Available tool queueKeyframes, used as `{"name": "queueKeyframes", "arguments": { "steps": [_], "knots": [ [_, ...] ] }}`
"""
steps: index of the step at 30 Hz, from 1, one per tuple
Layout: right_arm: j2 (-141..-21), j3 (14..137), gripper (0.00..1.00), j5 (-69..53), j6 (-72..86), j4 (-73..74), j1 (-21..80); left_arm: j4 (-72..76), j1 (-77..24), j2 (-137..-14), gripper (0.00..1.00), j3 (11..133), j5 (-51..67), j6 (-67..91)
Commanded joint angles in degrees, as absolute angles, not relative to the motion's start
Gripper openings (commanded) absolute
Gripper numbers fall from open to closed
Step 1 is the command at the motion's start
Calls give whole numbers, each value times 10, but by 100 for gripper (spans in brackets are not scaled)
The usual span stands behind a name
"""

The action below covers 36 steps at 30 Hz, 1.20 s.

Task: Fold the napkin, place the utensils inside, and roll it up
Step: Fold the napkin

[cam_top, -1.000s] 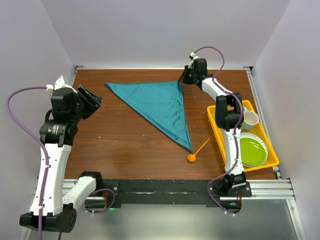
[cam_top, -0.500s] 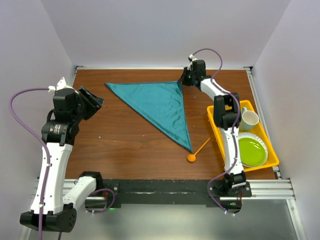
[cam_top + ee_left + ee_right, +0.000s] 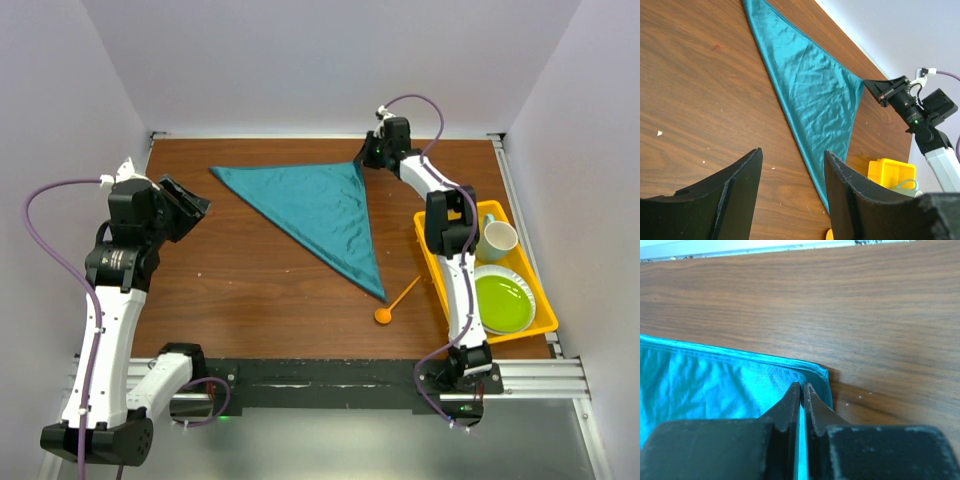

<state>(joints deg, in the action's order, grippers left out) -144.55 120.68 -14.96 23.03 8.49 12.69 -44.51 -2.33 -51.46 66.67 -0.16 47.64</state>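
The teal napkin (image 3: pixel 320 210) lies folded into a triangle on the wooden table, its long point reaching toward the orange spoon (image 3: pixel 396 300) near the front right. My right gripper (image 3: pixel 366 158) is at the napkin's far right corner, its jaws closed on the cloth edge (image 3: pixel 812 376). My left gripper (image 3: pixel 190 205) is open and empty, held above the table left of the napkin (image 3: pixel 810 95). A sliver of the spoon (image 3: pixel 829 234) shows at the bottom of the left wrist view.
A yellow tray (image 3: pixel 437 266) at the right edge holds a green plate (image 3: pixel 504 302) and a white cup (image 3: pixel 499 240). The tray's corner (image 3: pixel 890 172) shows in the left wrist view. White walls enclose the table on three sides.
My left arm has shifted slightly right and toward the napkin. My right gripper has stayed at the napkin's corner. Napkin and spoon have not moved.
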Motion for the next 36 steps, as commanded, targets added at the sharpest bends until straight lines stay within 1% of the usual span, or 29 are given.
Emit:
{"name": "queueKeyframes", "arguments": {
  "steps": [1, 2, 3, 5, 6, 7, 8, 9, 10, 11, 12, 13, 14, 15, 16, 17, 18, 19, 20, 21, 22, 23, 24, 27, 29, 36],
  "knots": [
    [-1455, 1264, 18, -154, 229, 101, 124, -411, -25, -512, 57, 657, 23, 486],
    [-1459, 1287, 24, -143, 229, 111, 124, -397, -25, -515, 57, 654, 27, 483],
    [-1460, 1306, 35, -135, 228, 153, 124, -390, -25, -522, 58, 653, 30, 480],
    [-1456, 1357, 46, -114, 227, 209, 123, -361, -25, -531, 58, 650, 33, 478],
    [-1443, 1368, 54, -92, 234, 268, 124, -347, -25, -543, 58, 647, 36, 477],
    [-1432, 1375, 56, -79, 246, 295, 125, -334, -25, -549, 58, 640, 36, 476],
    [-1413, 1347, 57, -70, 252, 314, 126, -297, -25, -557, 58, 633, 42, 476],
    [-1362, 1317, 59, -61, 258, 328, 128, -280, -25, -575, 57, 627, 44, 478],
    [-1334, 1280, 60, -60, 271, 327, 135, -259, -25, -585, 54, 611, 44, 478],
    [-1301, 1206, 61, -61, 272, 324, 141, -219, -25, -597, 52, 604, 48, 482],
    [-1251, 1171, 62, -55, 269, 323, 148, -200, -25, -621, 50, 596, 47, 493],
    [-1223, 1139, 63, -58, 254, 324, 164, -174, -25, -634, 42, 580, 47, 493],
    [-1201, 1080, 63, -67, 245, 323, 174, -110, -25, -648, 38, 571, 49, 496],
    [-1180, 1051, 64, -81, 237, 322, 182, -75, -25, -681, 35, 563, 54, 497],
    [-1133, 1021, 63, -114, 221, 316, 200, -51, -25, -699, 29, 558, 54, 507],
    [-1113, 967, 63, -129, 216, 315, 210, -9, -25, -719, 27, 557, 50, 518],
    [-1088, 942, 63, -138, 212, 315, 217, 30, -25, -760, 24, 559, 52, 519],
    [-1049, 915, 62, -157, 213, 309, 228, 55, -25, -783, 18, 571, 51, 512],
    [-1030, 865, 59, -177, 215, 302, 232, 87, -25, -807, 15, 583, 47, 502],
    [-1018, 844, 56, -201, 216, 288, 232, 95, -25, -854, 12, 595, 47, 491],
    [-1011, 828, 54, -222, 215, 290, 233, 102, -22, -878, 5, 619, 46, 483],
    [-1005, 813, 48, -261, 204, 298, 232, 122, -20, -902, 2, 631, 43, 473],
    [-1005, 807, 45, -279, 193, 310, 233, 132, -18, -944, 1, 641, 43, 455],
    [-992, 780, 42, -318, 179, 312, 232, 148, 0, -1021, 0, 679, 53, 455],
    [-988, 764, 42, -335, 174, 308, 232, 187, 20, -1070, 0, 695, 83, 461],
    [-1017, 744, 40, -361, 194, 301, 232, 192, 69, -1178, 0, 772, 119, 462]
  ]
}}
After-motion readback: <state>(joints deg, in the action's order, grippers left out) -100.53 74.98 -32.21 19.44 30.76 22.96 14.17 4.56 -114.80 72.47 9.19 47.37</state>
